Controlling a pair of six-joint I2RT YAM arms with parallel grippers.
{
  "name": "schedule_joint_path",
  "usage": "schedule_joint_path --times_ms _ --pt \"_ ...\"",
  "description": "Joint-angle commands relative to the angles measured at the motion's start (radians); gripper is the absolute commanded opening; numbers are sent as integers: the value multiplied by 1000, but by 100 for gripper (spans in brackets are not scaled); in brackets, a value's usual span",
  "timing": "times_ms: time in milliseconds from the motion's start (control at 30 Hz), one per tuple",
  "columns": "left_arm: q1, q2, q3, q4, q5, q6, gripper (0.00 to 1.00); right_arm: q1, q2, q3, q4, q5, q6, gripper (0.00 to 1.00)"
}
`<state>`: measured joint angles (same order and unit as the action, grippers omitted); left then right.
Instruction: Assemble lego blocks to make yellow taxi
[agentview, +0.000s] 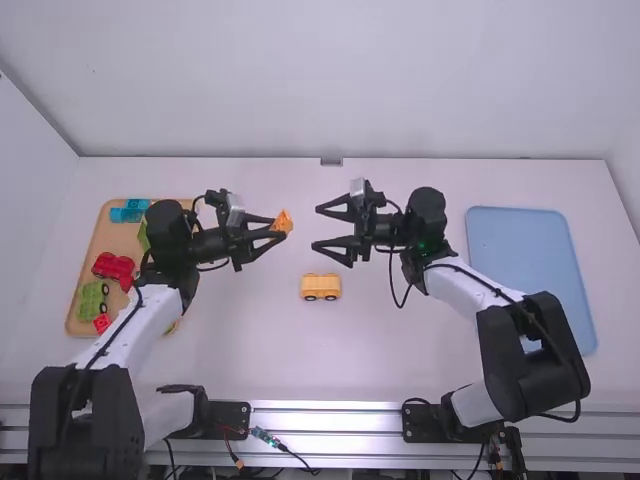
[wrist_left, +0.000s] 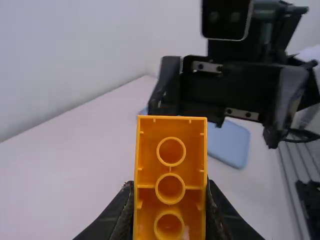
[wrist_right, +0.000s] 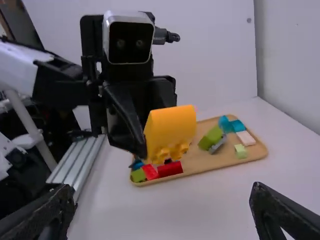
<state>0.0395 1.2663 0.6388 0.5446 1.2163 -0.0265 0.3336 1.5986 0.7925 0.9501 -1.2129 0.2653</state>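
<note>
The yellow-orange block (agentview: 283, 222) is smooth and gently rounded on its outer face, with knobs along one edge; its hollow underside, facing the left wrist camera, shows three round tubes in a row. It is up off the worktop (agentview: 255, 350), between the two arms. The yellow wheeled base (agentview: 321, 287) stands upright on the worktop, nearer the arm bases than the pincers are, with two dark wheels visible on its near side.

The left arm reaches forward and bends in toward the middle, its pincer (agentview: 277, 230) clenched on the block. The right arm mirrors it, its pincer (agentview: 316, 229) pointing at the block, fingers spread wide with nothing between them, apart from it.

On the left, a wooden tray (agentview: 118, 242) holds red, green and blue blocks; a blue tray (agentview: 515, 245) lies on the right.
</note>
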Motion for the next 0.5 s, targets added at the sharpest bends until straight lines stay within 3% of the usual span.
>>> schedule_joint_path --times_ms 0,233,467 --pt "-37 42 -12 59 39 -92 2 -4 -18 -18 40 5 167 86" --pt "-95 187 -12 431 72 -344 2 9 -18 -21 92 14 232 75" --pt "-117 320 -12 762 22 -587 2 8 -18 -21 157 17 254 71"
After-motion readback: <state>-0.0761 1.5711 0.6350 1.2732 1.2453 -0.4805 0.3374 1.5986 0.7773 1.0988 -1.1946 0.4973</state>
